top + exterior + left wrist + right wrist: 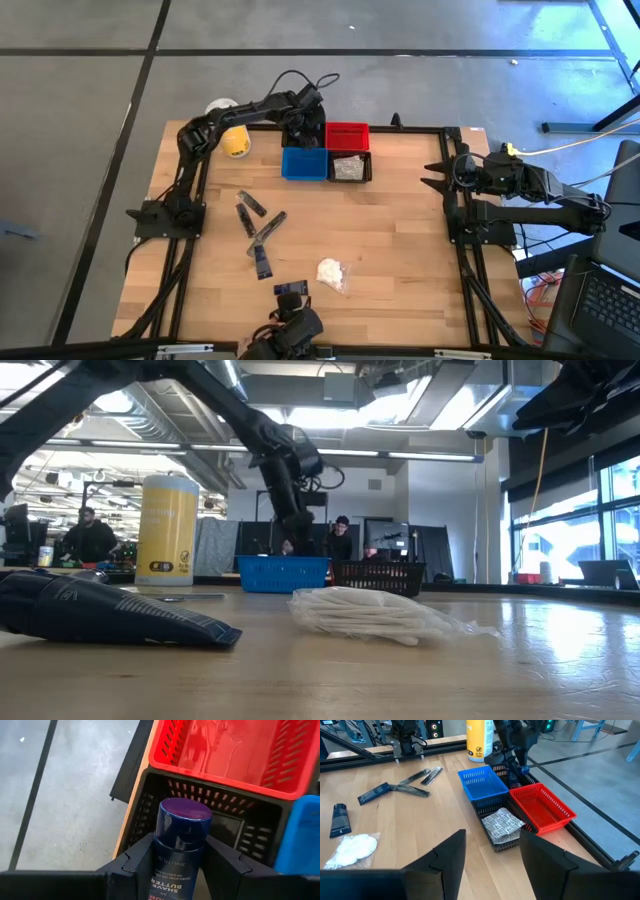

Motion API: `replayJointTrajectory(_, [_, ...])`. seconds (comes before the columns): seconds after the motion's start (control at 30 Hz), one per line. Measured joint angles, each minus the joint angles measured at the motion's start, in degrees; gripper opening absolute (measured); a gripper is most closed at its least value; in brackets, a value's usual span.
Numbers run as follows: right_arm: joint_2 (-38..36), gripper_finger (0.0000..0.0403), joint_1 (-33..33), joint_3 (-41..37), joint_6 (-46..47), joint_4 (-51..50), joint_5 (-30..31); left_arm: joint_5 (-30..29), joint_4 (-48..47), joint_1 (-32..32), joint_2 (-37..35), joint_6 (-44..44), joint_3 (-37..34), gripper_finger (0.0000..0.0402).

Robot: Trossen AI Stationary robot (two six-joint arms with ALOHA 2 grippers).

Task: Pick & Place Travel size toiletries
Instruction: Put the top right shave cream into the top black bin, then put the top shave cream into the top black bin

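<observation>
Tube: dark navy shave-butter tube [179,847], round cap, white lettering.
Left gripper [180,865]: fingers clamped on the tube, above the far black bin [150,800].
Right gripper [492,855]: fingers apart, idle at the table's right edge.

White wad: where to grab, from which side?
Probably the white wad at its thick middle, straight down from above: it lies flat and low on the table, and its clear wrap thins to a loose tail that could slip.
</observation>
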Motion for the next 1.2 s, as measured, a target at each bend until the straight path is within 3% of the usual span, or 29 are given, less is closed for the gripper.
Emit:
replayJointTrajectory(0.63, [0.00, 0.0159, 0.00, 0.00, 0.00, 0.02, 0.00, -1.13, 0.78, 0.22, 2.36, 0.83, 0.00, 0.0146])
replayJointTrajectory(0.97, [0.00, 0.0139, 0.00, 0.01, 0.00, 0.02, 0.00, -1.99, 1.61, 0.22, 2.36, 1.15, 0.00, 0.0194])
replayJointTrajectory(1.2, [-0.02, 0.0127, 0.01, 0.01, 0.00, 0.00, 0.02, -2.75, 0.85, 0.19, 2.02, 3.27, 0.00, 0.0200])
